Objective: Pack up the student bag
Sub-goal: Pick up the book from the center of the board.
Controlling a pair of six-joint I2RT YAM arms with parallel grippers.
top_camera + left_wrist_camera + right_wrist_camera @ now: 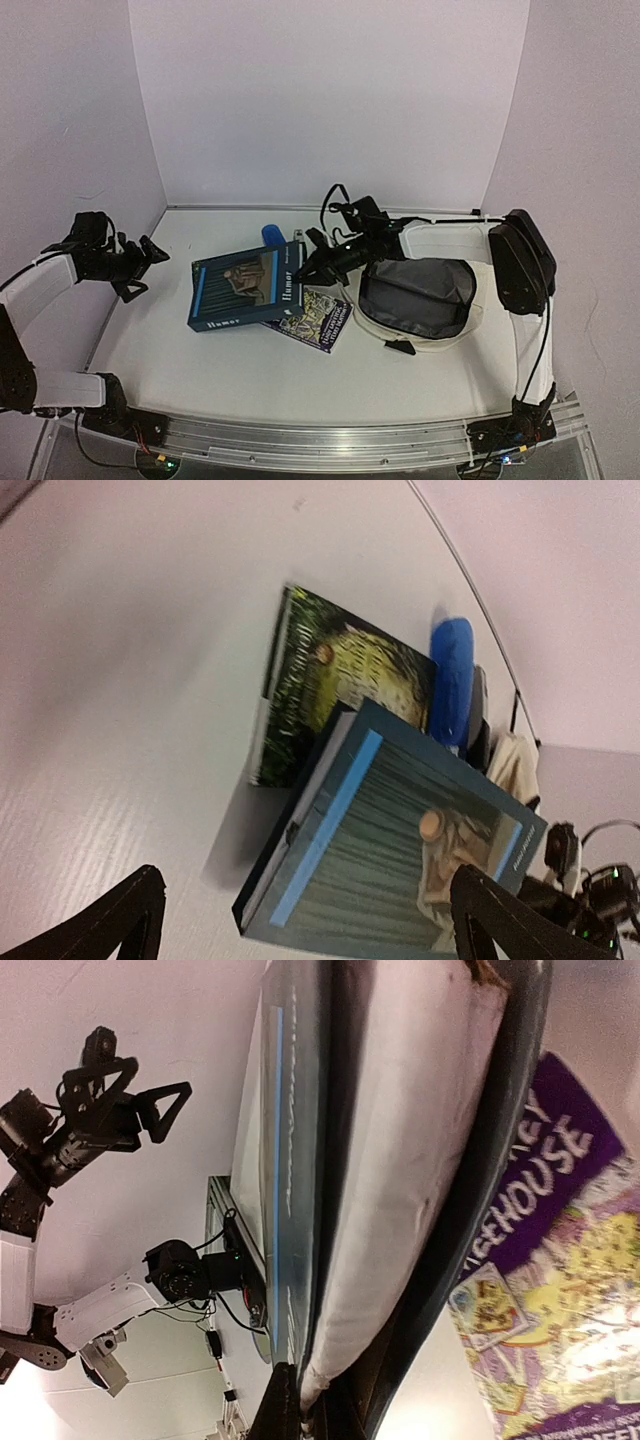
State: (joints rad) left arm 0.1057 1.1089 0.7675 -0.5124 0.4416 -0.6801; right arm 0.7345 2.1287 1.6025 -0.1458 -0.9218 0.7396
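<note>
The student bag (415,295), cream with dark grey lining, lies open at centre right; a cream corner of it shows in the left wrist view (512,765). My right gripper (310,265) reaches over the bag and is shut on the right edge of a blue hardcover book (245,288), which is tilted up. In the right wrist view the fingers (285,1410) clamp the book's page block (400,1160). A purple and yellow picture book (318,318) lies under it. My left gripper (140,262) is open and empty, left of the blue book (400,850).
A blue cylinder (270,234) lies behind the books, also in the left wrist view (452,680). The picture book shows in the right wrist view (560,1260). White walls enclose the table on three sides.
</note>
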